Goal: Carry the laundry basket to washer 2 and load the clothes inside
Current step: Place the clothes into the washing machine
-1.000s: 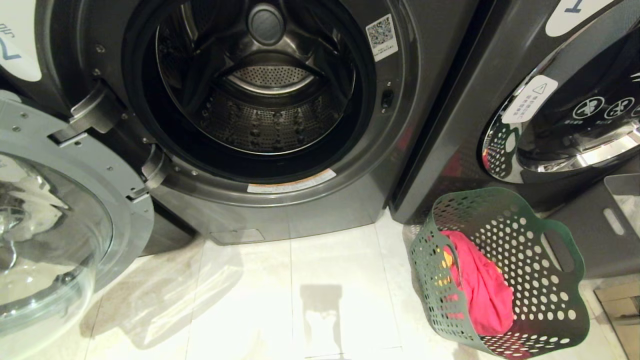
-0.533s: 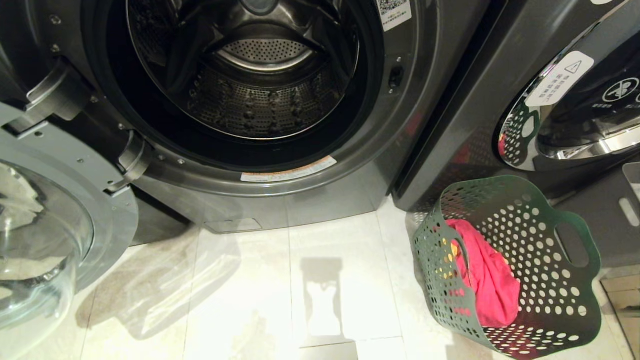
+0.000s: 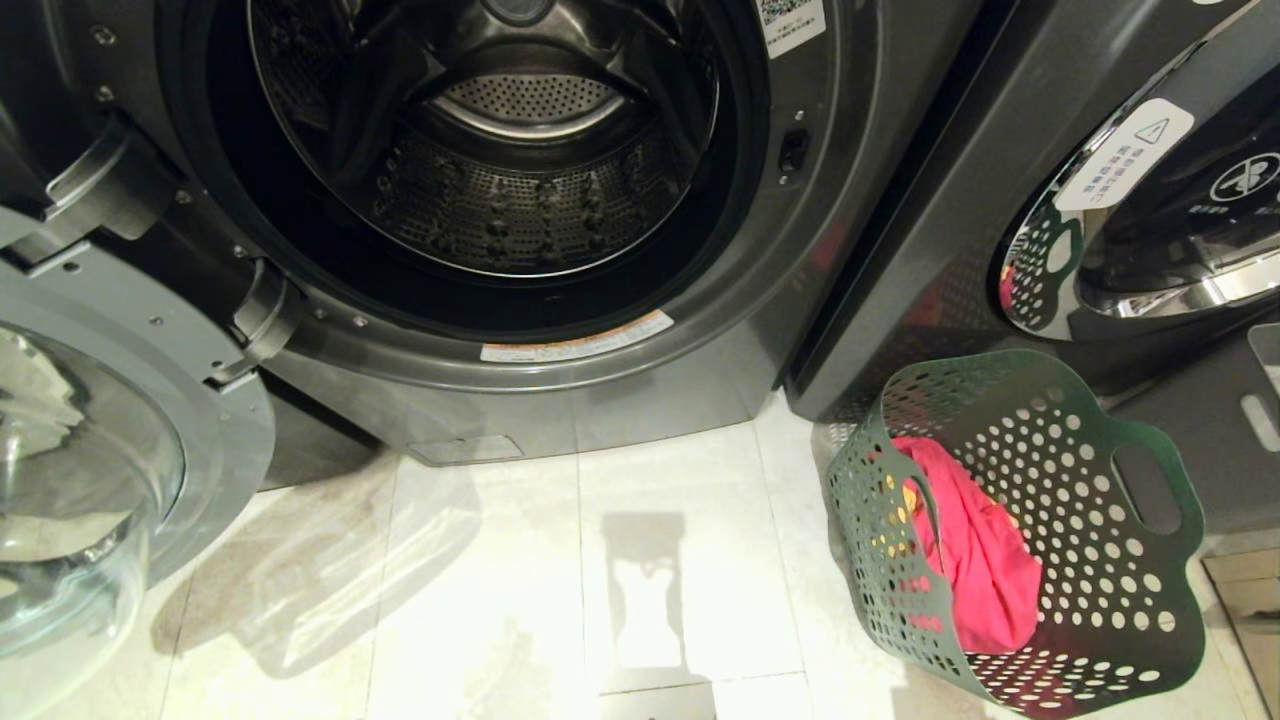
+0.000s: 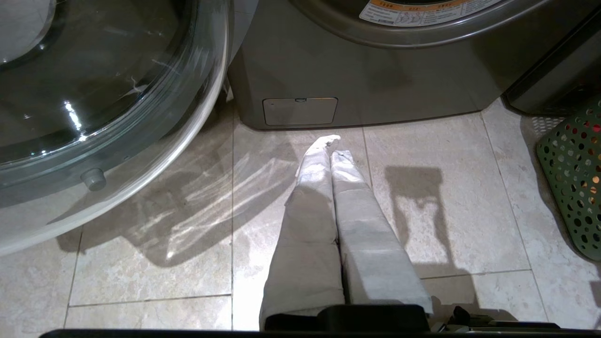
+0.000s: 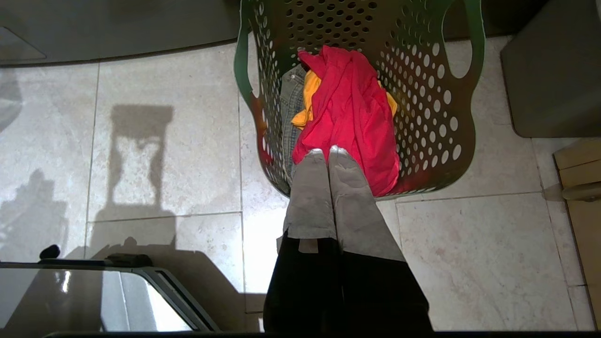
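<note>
Two grippers idling closed, empty: left gripper (image 4: 331, 143) | right gripper (image 5: 326, 152) hanging above laundry basket (image 3: 1080, 480) | clothes (image 3: 975, 560) lying inside, awaiting transfer | washer 2 (image 3: 560, 400) standing door-open for loading.

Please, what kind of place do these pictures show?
Most likely a laundry room, perhaps a shared one. Two dark grey front-loading washers stand side by side on a tiled floor: the open washer and a closed washer. A green laundry basket holds clothes.

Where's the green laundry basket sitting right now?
In the head view the dark green perforated plastic laundry basket stands on the pale tiled floor at lower right, in front of the closed neighbouring machine, right of the open dark grey washer.
</note>
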Robot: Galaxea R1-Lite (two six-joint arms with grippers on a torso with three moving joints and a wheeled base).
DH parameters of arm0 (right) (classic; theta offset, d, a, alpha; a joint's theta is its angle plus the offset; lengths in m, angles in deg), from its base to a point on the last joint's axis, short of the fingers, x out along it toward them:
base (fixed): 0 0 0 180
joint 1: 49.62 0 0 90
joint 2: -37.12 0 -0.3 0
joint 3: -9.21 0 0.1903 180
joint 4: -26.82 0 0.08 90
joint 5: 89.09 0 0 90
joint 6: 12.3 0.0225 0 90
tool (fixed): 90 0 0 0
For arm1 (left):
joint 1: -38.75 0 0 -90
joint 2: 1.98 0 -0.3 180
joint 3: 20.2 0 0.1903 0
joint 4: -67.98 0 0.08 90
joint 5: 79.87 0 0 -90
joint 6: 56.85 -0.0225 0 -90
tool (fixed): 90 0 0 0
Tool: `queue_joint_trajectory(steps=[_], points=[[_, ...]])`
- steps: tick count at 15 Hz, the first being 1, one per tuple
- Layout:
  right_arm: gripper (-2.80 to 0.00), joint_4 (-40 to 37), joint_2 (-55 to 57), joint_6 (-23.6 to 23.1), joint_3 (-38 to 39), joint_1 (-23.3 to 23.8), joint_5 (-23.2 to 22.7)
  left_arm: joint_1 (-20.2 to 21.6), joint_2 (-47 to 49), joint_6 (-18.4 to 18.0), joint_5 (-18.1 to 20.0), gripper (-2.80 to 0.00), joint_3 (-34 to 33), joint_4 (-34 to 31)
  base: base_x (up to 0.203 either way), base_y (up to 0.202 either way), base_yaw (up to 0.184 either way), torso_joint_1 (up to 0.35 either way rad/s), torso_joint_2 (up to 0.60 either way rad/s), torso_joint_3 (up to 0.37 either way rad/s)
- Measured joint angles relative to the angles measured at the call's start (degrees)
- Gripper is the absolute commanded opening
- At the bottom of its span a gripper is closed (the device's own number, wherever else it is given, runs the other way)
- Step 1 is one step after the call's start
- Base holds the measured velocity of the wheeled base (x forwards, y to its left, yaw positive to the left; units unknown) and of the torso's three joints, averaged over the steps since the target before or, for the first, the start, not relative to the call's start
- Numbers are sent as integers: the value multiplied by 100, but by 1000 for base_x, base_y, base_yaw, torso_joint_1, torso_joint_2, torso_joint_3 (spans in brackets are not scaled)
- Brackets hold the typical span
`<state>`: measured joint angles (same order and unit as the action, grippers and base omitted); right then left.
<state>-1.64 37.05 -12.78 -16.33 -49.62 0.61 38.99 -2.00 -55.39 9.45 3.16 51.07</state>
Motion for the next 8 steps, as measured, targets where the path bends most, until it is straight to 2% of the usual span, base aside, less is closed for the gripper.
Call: queue_joint_trajectory(steps=[4, 8], points=[[-280, -28, 0, -95, -11, 4, -5, 0, 0, 10, 0, -280, 0, 0, 0, 0, 0, 0, 0, 0], [-280, -201, 26, -799, -383, 0, 1, 0, 0, 3, 2, -280, 0, -1, 0, 0, 0, 0, 0, 0]])
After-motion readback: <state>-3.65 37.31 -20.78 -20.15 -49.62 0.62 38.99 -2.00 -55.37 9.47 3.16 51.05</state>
